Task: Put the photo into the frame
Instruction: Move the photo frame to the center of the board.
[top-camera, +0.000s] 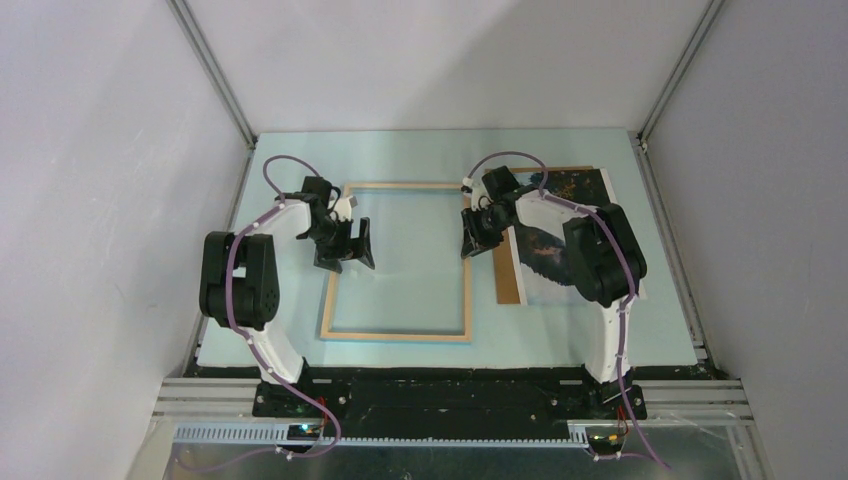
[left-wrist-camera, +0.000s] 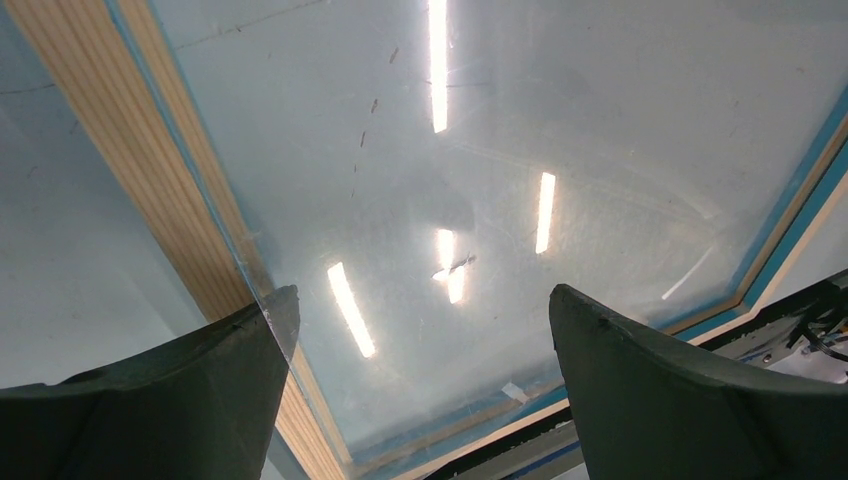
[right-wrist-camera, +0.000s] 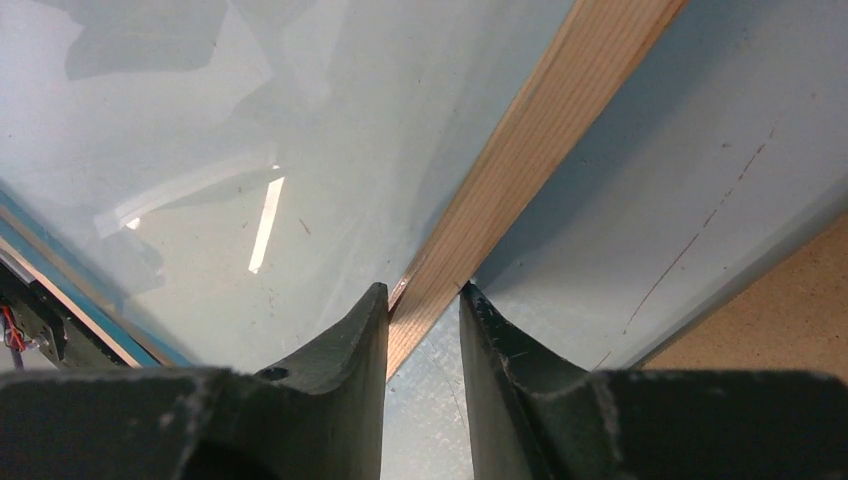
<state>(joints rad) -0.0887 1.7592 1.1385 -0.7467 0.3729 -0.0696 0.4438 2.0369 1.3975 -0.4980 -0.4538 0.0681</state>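
Currently: my right claw (right-wrist-camera: 422, 292), narrowed, pinches the frame (top-camera: 398, 337) by its right rail. My left claw (left-wrist-camera: 422, 295), spread wide, holds nothing. The photo (top-camera: 583, 186) lies on the board (top-camera: 510, 282) beside the frame.

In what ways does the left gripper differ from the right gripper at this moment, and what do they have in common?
The left gripper has its jaws wide open; the right gripper has them nearly together. The left gripper holds nothing above the left side of the frame; the right gripper clamps the frame's right rail. Both have dark fingers pointing down at the frame.
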